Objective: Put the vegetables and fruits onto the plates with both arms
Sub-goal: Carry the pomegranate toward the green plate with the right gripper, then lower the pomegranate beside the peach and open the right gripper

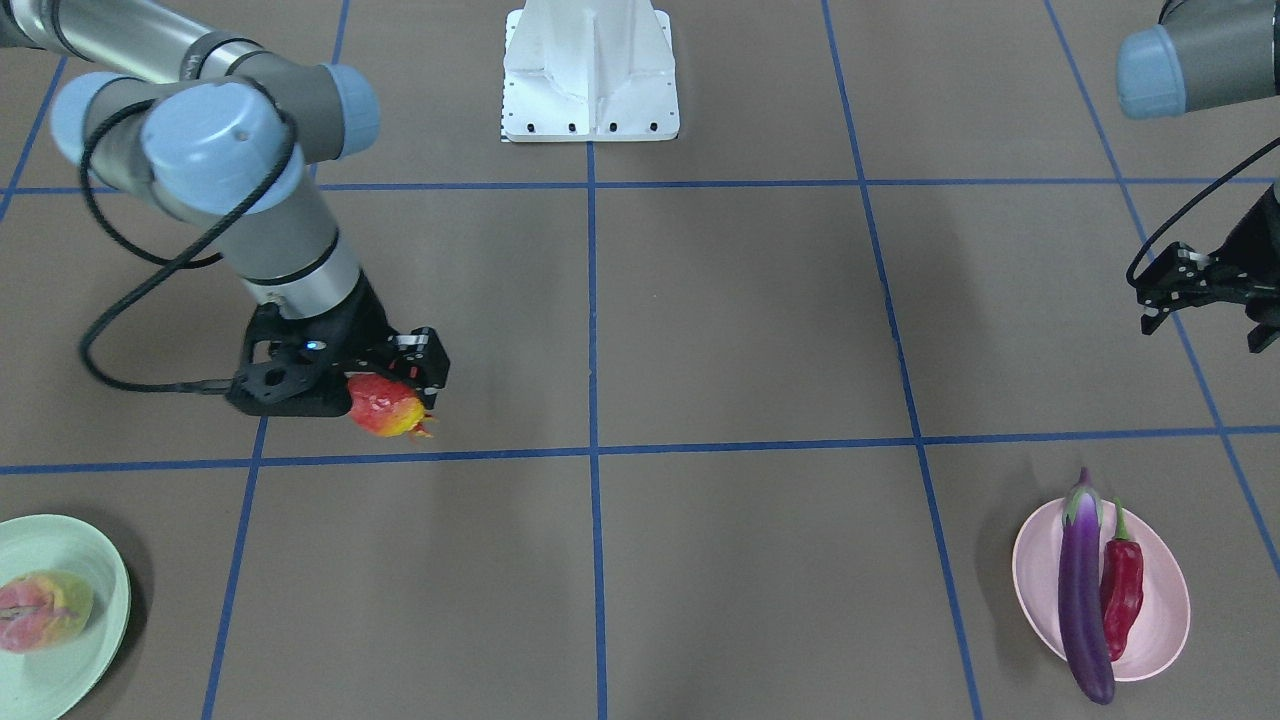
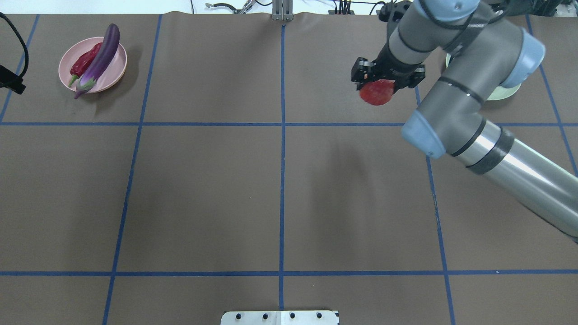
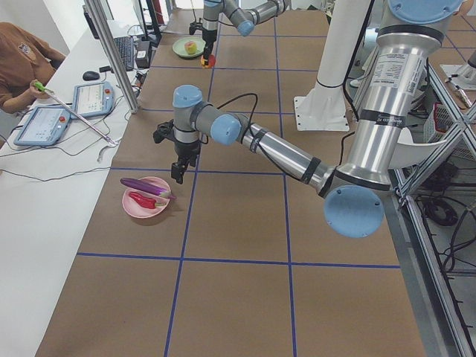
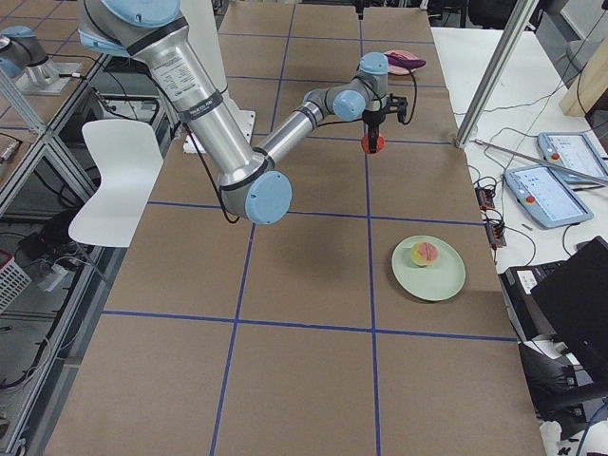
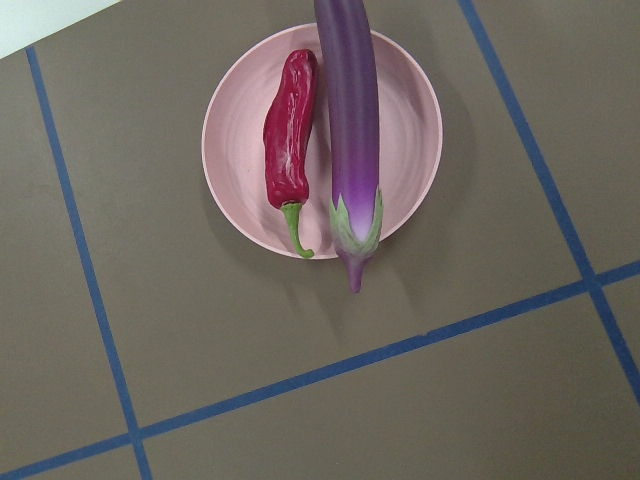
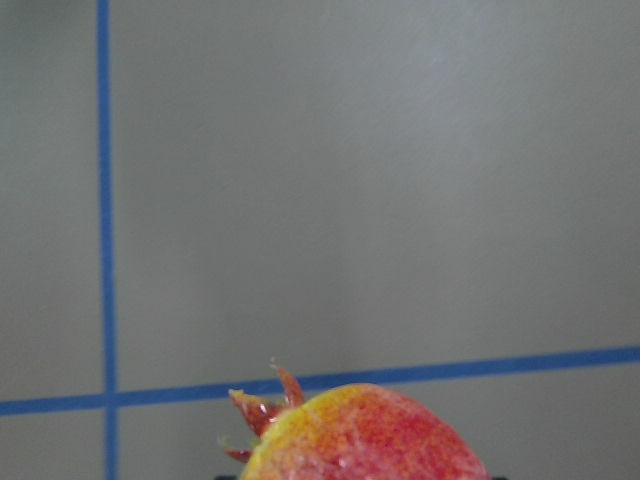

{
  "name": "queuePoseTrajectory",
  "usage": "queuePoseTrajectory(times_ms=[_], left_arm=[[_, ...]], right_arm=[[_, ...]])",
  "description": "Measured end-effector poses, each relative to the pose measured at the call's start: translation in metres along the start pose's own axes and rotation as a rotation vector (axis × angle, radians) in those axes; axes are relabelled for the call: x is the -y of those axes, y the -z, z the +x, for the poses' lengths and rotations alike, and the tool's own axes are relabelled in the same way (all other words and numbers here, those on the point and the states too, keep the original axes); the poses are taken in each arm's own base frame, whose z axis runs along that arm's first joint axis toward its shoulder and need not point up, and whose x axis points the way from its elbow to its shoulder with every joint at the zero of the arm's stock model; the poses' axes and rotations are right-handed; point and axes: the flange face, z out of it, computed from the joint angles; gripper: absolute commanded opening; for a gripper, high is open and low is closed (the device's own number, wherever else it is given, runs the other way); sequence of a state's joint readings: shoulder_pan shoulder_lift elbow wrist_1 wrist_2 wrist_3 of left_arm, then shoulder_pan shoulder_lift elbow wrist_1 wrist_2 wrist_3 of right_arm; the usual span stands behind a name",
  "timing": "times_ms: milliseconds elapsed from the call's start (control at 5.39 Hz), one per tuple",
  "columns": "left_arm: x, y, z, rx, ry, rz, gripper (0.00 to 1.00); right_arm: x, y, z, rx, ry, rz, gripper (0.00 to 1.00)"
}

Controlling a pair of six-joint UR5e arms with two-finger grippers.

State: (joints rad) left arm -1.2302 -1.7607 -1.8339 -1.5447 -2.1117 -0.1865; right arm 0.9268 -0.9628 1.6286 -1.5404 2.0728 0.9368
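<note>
Right gripper, clamping the pomegranate, should travel toward front-view 8 o'clock and lower beside the peach on the mint plate.

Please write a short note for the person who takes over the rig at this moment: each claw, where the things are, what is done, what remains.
Claws: the left claw is open and empty, hovering near the pink plate. The right claw is shut on the pomegranate, in the air, short of the green plate.
Things: eggplant and chili lie side by side on the pink plate; peach is on the green plate.
Done: three items plated.
Remaining: set the pomegranate on the green plate and release it.
</note>
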Motion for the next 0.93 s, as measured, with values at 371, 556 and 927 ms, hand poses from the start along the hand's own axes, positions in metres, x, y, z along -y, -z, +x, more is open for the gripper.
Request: queuePoseTrajectory(times_ms=[371, 556, 927], left_arm=[[-0.023, -0.002, -0.035, 0.020, -0.012, -0.017, 1.00], [-0.040, 0.006, -0.068, 0.033, -0.069, -0.026, 1.00], [-0.099, 0.016, -0.124, -0.021, -0.057, -0.044, 1.00]], right_arm=[[0.062, 0.021, 0.136, -0.050, 0.191, -0.041, 0.00], [0.088, 0.019, 0.212, -0.043, 0.268, -0.091, 0.00], [0.113, 0.000, 0.328, -0.004, 0.347, -0.151, 0.00]])
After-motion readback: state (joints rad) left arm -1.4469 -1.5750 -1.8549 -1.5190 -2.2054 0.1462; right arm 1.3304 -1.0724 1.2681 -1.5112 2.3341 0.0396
